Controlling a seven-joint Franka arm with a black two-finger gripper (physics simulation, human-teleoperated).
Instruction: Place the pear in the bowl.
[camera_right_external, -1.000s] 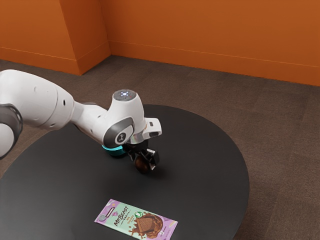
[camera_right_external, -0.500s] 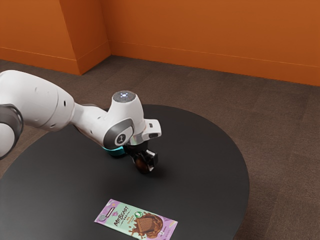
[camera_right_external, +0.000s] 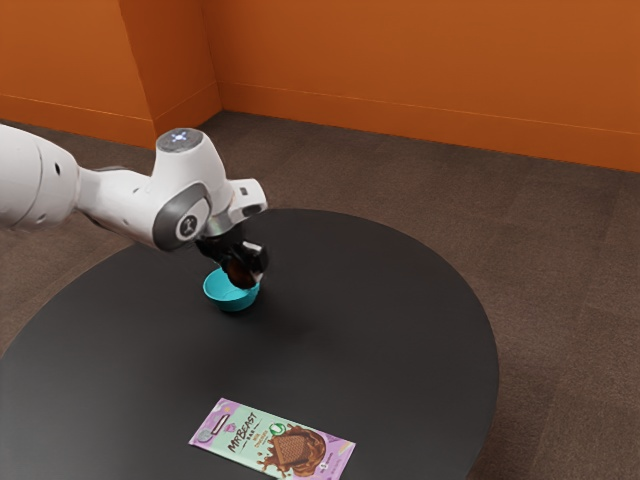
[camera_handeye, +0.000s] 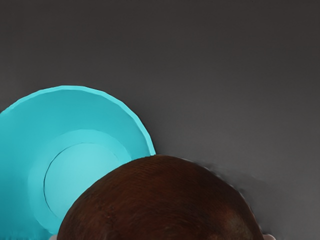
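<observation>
The pear (camera_right_external: 238, 274), dark reddish brown, is pinched between the two black fingers (camera_right_external: 260, 263) of the gripper (camera_right_external: 246, 269), a little to the left of the exterior frame's center. The fingers stand apart by the fruit's thickness, one against each side of it; in the wrist view a pale bit of fingertip shows on either side of the rounded brown skin. The pear is at the bowl (camera_right_external: 231, 303), hiding part of its rim in both views, and is not down inside it; whether it touches the rim, I cannot tell. The bowl is bright turquoise, upright and empty where its inside can be seen, and sits on the round black surface (camera_right_external: 390, 370), left of the frame's center. The white arm (camera_right_external: 120, 195) comes in from the upper left of the frame, with its hand angled down over the bowl area. At the bottom center of the frame a chocolate bar (camera_right_external: 272, 440) in a mint and lilac wrapper marked MrBeast lies flat and slantwise, well apart from the bowl. Behind the surface are a brown floor (camera_right_external: 560, 260) and, across the top of the frame, an orange wall (camera_right_external: 400, 60).
</observation>
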